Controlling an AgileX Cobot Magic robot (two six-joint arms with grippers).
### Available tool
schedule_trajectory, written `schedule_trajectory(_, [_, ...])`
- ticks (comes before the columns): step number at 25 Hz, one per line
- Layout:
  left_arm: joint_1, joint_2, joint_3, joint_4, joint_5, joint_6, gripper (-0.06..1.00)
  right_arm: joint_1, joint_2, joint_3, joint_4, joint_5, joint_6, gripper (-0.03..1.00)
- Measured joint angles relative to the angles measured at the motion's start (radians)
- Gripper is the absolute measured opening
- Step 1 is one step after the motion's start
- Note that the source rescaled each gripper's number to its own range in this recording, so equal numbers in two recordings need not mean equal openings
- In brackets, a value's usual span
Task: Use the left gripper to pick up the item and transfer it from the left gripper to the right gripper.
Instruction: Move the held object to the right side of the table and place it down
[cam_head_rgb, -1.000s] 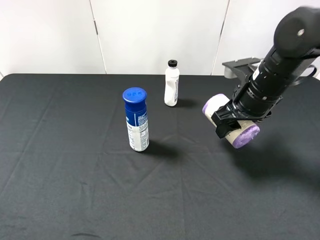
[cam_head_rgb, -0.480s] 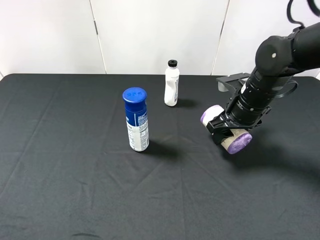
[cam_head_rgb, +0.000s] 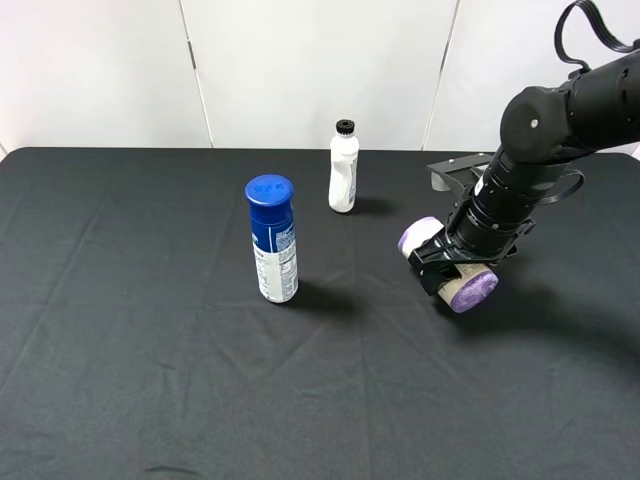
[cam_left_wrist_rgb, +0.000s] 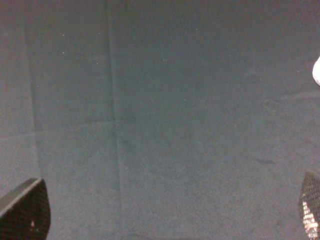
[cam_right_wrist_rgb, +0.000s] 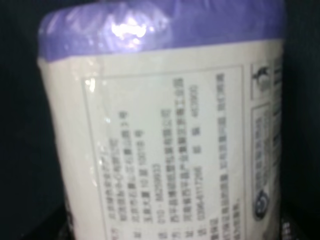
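The right gripper (cam_head_rgb: 452, 264) is pinching the roll (cam_head_rgb: 472, 286) across its pale middle, one purple end pointing toward the front edge of the table (cam_head_rgb: 150, 380) and the other toward the back. The roll lies on its side, low over the right half of the table and about midway between front and back. Its shadow sits close beneath it, but I cannot tell whether it touches the cloth. From the right wrist camera the roll (cam_right_wrist_rgb: 160, 140) fills the view, showing a purple band and a printed label.

The left gripper (cam_left_wrist_rgb: 165, 212) shows only in its own camera. Its fingertips (cam_left_wrist_rgb: 25, 215) are spread wide apart with nothing between them, above bare black cloth. A white sliver (cam_left_wrist_rgb: 317, 71) shows at the edge of that view, and I cannot tell what it is.

Nearest the front stands the blue-capped spray can (cam_head_rgb: 273, 245), upright, a little left of centre and well apart from the roll. Farther back, near the rear edge, the white bottle (cam_head_rgb: 343, 175) with a black cap stands upright. Behind the table is a white wall (cam_head_rgb: 300, 70).
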Motion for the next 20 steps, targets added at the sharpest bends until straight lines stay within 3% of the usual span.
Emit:
schedule_trajectory(6, [0.000,0.000,0.000,0.000,0.000,0.000,1.00,0.000,0.000,0.000,0.001,-0.003,0.000,0.01])
schedule_trajectory(7, [0.000,0.000,0.000,0.000,0.000,0.000,1.00,0.000,0.000,0.000,0.002,-0.004,0.000,0.05])
schedule_trajectory(9, [0.000,0.000,0.000,0.000,0.000,0.000,1.00,0.000,0.000,-0.001,0.004,-0.006,0.000,0.59])
schedule_trajectory(10, [0.000,0.000,0.000,0.000,0.000,0.000,1.00,0.000,0.000,-0.002,0.005,-0.007,0.000,0.76])
schedule_trajectory(12, [0.000,0.000,0.000,0.000,0.000,0.000,1.00,0.000,0.000,-0.002,0.007,-0.007,0.000,0.91])
schedule_trajectory(15, [0.000,0.000,0.000,0.000,0.000,0.000,1.00,0.000,0.000,-0.002,0.007,-0.007,0.000,0.99])
schedule_trajectory(20, [0.000,0.000,0.000,0.000,0.000,0.000,1.00,0.000,0.001,-0.002,0.007,-0.007,0.000,0.99])
